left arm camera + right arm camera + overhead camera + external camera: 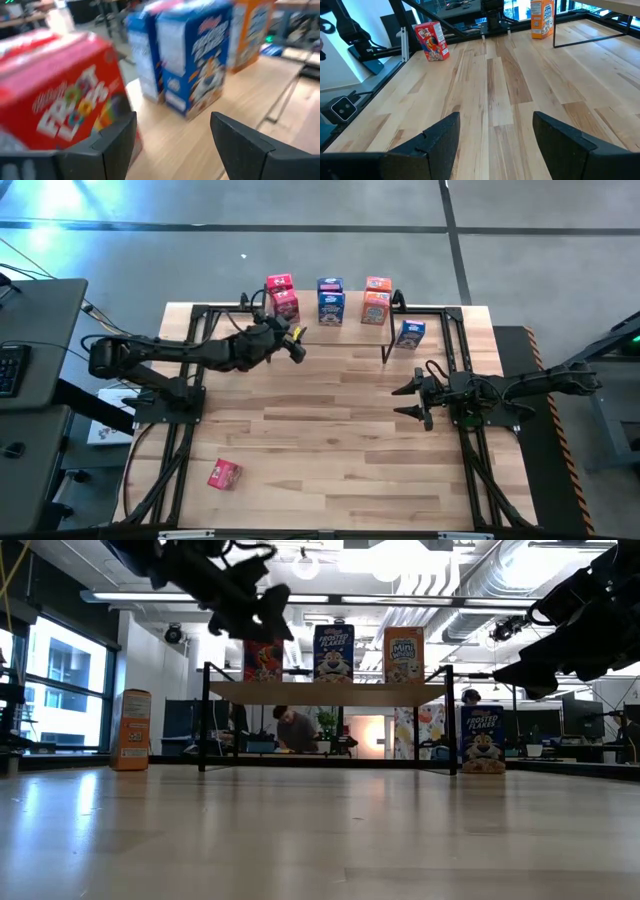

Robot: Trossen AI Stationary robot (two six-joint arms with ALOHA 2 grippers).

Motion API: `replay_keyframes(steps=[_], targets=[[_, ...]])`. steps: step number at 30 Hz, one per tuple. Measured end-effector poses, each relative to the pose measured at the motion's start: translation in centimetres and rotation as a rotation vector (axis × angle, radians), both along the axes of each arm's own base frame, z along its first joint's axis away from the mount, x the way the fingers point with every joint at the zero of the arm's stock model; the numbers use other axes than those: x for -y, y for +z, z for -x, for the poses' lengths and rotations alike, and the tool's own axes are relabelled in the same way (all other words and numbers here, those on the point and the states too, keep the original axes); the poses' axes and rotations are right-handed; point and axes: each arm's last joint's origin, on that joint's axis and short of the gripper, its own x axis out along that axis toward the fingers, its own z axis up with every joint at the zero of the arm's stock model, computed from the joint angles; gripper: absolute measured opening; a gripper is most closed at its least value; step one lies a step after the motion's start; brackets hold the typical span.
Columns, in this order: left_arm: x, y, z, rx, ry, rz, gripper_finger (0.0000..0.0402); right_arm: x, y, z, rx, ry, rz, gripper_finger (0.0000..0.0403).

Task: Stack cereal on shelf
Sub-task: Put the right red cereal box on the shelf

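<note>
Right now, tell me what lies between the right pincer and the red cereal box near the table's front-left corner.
Only bare tabletop lies between the right pincer and the red cereal box, in the high view; the right wrist view agrees.

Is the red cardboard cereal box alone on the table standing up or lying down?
Standing up. The red cardboard cereal box stands tall on the wooden table.

Light wooden tabletop point(330, 440) carrying a black-legged shelf point(350, 330) just beyond the left gripper point(296, 348). On the shelf: red point(283, 298), blue point(331, 300) and orange point(376, 299) cereal boxes. On the tabletop: blue box point(410, 333), red box point(224, 474), orange box point(131, 730).
</note>
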Motion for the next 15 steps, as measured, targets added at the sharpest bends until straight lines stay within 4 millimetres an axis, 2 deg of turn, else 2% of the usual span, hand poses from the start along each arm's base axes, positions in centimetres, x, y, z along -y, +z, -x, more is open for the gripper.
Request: replay_keyframes(steps=[15], targets=[[-0.3,-1.3,0.7,-0.109,0.177,0.000,0.0246,0.0,0.0,0.0,0.000,0.000,0.000,0.0244]])
